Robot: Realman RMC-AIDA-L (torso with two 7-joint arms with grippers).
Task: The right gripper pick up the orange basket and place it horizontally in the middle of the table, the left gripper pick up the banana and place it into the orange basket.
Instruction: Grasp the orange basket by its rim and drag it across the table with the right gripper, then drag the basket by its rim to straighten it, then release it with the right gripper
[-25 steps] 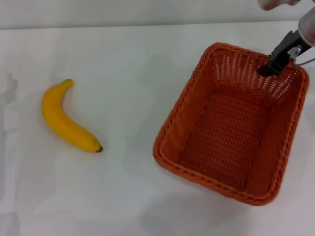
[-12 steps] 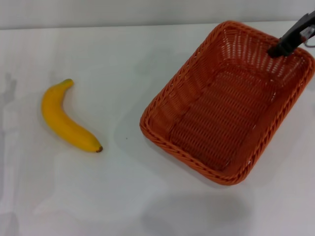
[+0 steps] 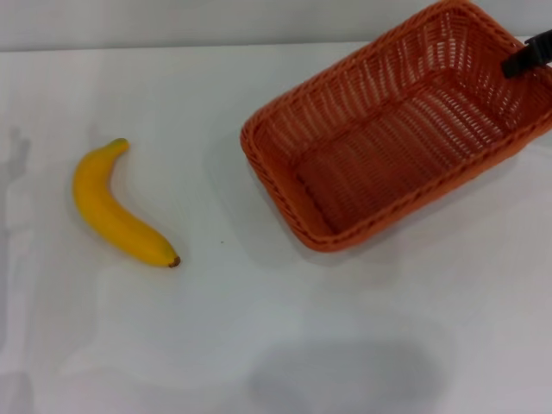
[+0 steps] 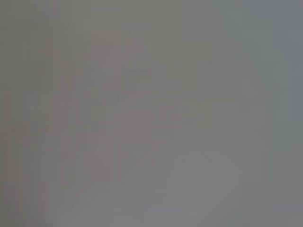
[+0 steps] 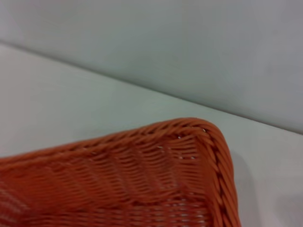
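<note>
- Where the dark tip of the right gripper (image 3: 528, 55) shows at the far right edge of the head view, it sits at the right-hand rim of the orange basket (image 3: 388, 147); only that small tip is in view, but its fingers are closed on the wicker.
- Around that tip, the basket lies in the far right part of the table (image 3: 285, 345), its long axis running diagonally: the gripper's end is toward the far right corner, the other end points toward the table's middle.
- The basket looks tilted, with its open side turned toward the camera so that the woven floor and sloping walls are visible (a soft shadow lies on the white surface beside its near edge).
- From the right wrist view, one braided corner of the basket (image 5: 189, 161) fills the lower part, with the tabletop and a pale wall behind it.
- Well apart from the basket, on the left side of the table, the banana (image 3: 112, 207) lies flat, greenish stem end farther from the robot, dark tip nearer.
- The left gripper is out of sight; its wrist view is a featureless grey.
</note>
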